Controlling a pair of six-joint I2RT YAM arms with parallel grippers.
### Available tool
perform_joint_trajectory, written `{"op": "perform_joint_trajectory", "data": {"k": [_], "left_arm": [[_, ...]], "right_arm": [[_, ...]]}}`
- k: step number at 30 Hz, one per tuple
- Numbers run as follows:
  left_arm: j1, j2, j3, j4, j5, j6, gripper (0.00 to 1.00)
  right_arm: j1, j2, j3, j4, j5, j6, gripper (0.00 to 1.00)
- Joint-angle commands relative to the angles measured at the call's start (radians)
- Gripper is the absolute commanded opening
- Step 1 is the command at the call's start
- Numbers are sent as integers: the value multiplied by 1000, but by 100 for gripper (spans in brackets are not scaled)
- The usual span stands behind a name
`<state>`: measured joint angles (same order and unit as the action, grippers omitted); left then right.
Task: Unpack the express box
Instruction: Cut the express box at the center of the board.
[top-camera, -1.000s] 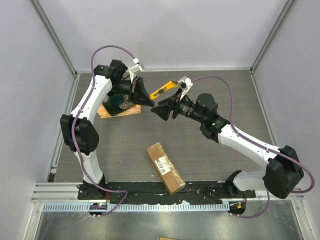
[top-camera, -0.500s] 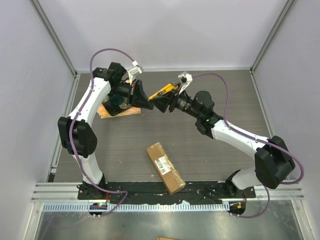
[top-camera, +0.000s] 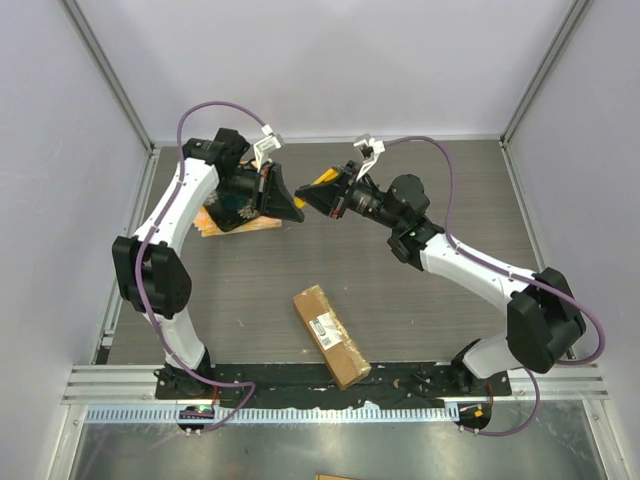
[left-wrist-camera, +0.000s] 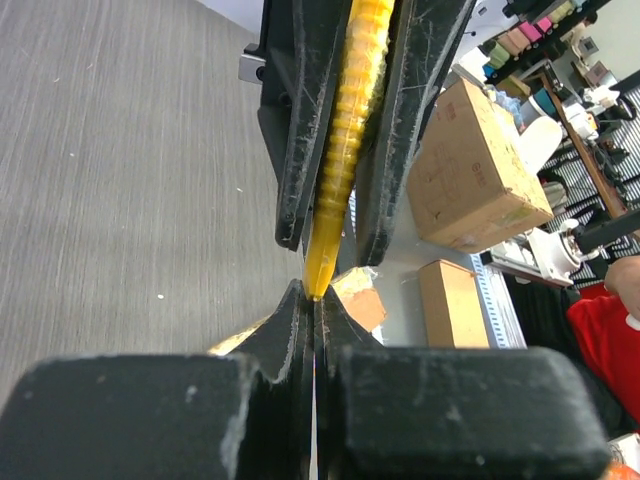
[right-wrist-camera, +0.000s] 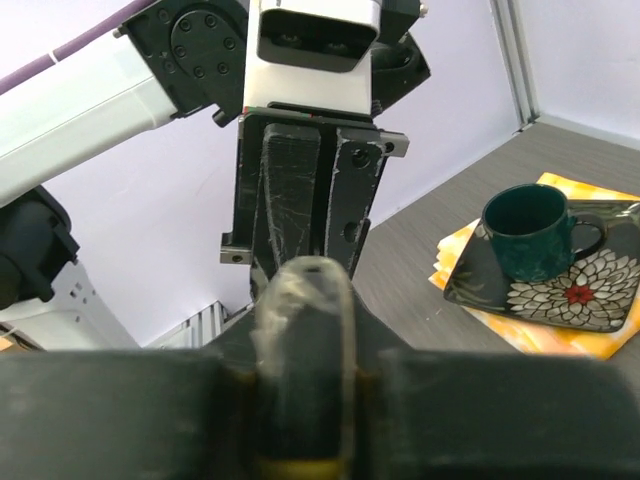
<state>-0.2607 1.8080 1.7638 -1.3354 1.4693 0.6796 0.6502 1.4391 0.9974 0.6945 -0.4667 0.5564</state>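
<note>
The left gripper (left-wrist-camera: 313, 305) has its two black fingers pressed together. Their tips meet the end of a yellow ribbed plastic utility knife (left-wrist-camera: 347, 120); whether they grip that end cannot be told. The right gripper (top-camera: 310, 196) is clamped on the knife handle, one finger on each side.

**Arm pose.** Both grippers meet tip to tip above the grey wood-grain table (top-camera: 450, 180), well beyond the far end of the oblong brown cardboard express box (top-camera: 330, 336). The left arm rises from its base left of the box, runs away along the left side and turns at the wrist, so its gripper points right. The right arm stretches from its base right of the box on a diagonal toward the far left, its gripper pointing left.

**Task item.** The box lies flat near the front edge, between the two arm bases, apart from both grippers. Its white printed label (top-camera: 325, 327) faces up. The long axis runs diagonally: the far end points to the far left, and the near end points to the near right and reaches the black base rail.

**Containers.** Beyond the box and to its left, a dark square dish with a floral pattern (right-wrist-camera: 570, 295) rests on an orange cloth (right-wrist-camera: 590, 335). A dark teal cup (right-wrist-camera: 530, 235) stands upright in the dish.
</note>
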Motion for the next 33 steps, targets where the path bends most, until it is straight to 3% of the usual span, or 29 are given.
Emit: {"op": "perform_joint_trajectory", "data": {"k": [1, 2, 3, 4, 6, 11, 16, 20, 23, 25, 26, 32, 33], "left_arm": [[-9, -49, 3, -134, 197, -20, 0], [-9, -42, 11, -131, 194, -28, 5], [-9, -36, 17, -145, 184, -29, 16], [-9, -30, 28, -168, 171, -20, 43], [-8, 0, 71, -276, 112, 85, 54], [-9, 76, 62, -326, -56, 178, 58], [-18, 139, -26, -326, -197, 265, 41], [-58, 177, -110, -327, -268, 314, 38], [-77, 197, -139, -327, -291, 331, 46], [-87, 197, -153, -327, -306, 345, 70], [-98, 191, -171, -326, -323, 357, 99], [-110, 188, -213, -306, -351, 339, 100], [-109, 177, -214, -262, -387, 258, 100]], "right_arm": [[-11, 21, 53, 22, -20, -9, 1], [-11, 20, 53, 11, -23, -13, 1], [-11, 8, 53, -30, -18, -35, 1], [-11, -3, 53, -59, -9, -53, 1], [-11, -32, 47, -180, 45, -101, 1], [-6, -239, -26, -435, 230, -262, 1], [37, -416, -141, -611, 374, -291, 1], [246, -514, -247, -667, 575, -293, 1], [377, -519, -298, -675, 755, -279, 1], [485, -523, -322, -653, 834, -268, 1], [517, -522, -347, -639, 891, -266, 1], [614, -473, -416, -535, 1045, -288, 1], [617, -465, -422, -508, 1074, -296, 1]]}}
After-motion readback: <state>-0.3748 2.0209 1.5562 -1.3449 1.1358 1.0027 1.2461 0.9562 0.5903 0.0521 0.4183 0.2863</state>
